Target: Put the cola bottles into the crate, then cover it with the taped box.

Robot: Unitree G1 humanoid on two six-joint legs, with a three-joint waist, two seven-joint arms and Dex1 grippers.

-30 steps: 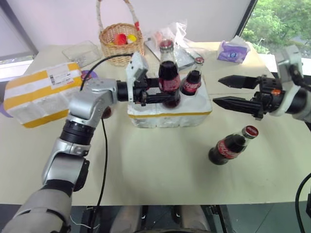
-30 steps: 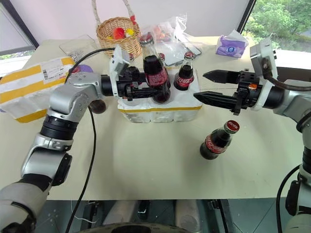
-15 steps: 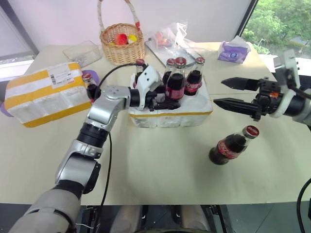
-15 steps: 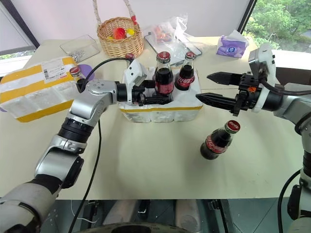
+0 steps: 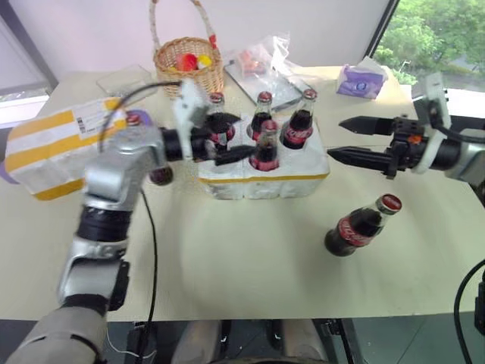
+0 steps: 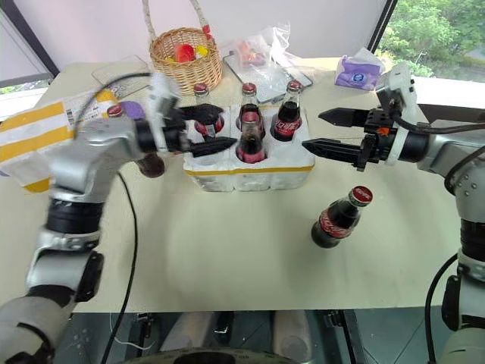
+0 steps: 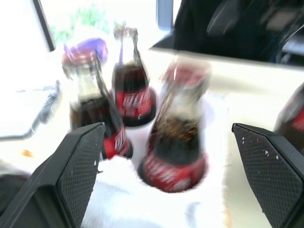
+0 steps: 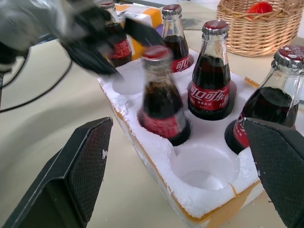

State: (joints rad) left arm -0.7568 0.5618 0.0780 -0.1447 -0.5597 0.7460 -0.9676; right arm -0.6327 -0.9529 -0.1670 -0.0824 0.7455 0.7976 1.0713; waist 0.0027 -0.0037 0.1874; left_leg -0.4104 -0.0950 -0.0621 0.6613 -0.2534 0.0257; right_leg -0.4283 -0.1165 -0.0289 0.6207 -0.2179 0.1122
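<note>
The crate (image 5: pixel 265 180), a low white foam tray with a yellow strip, stands mid-table with several cola bottles upright in its holes. The front middle bottle (image 5: pixel 265 149) stands free just off the tips of my left gripper (image 5: pixel 241 136), which is open on the crate's left side. My right gripper (image 5: pixel 337 139) hangs open at the crate's right end, holding nothing. One more bottle (image 5: pixel 360 225) stands on the table below it. Another bottle (image 5: pixel 161 176) sits partly behind my left arm, beside the taped box (image 5: pixel 53 144) at the far left. Two holes (image 8: pixel 205 171) are empty.
A wicker basket (image 5: pixel 188 68) stands behind the crate, with plastic bags (image 5: pixel 265 64) and a purple tissue pack (image 5: pixel 362 80) further right. A clear plastic box (image 5: pixel 125 76) lies at the back left. The table's front edge runs close below the loose bottle.
My left gripper lowered its bottle into the crate's front middle hole, opened, and drew back to the left. The right gripper has hardly moved.
</note>
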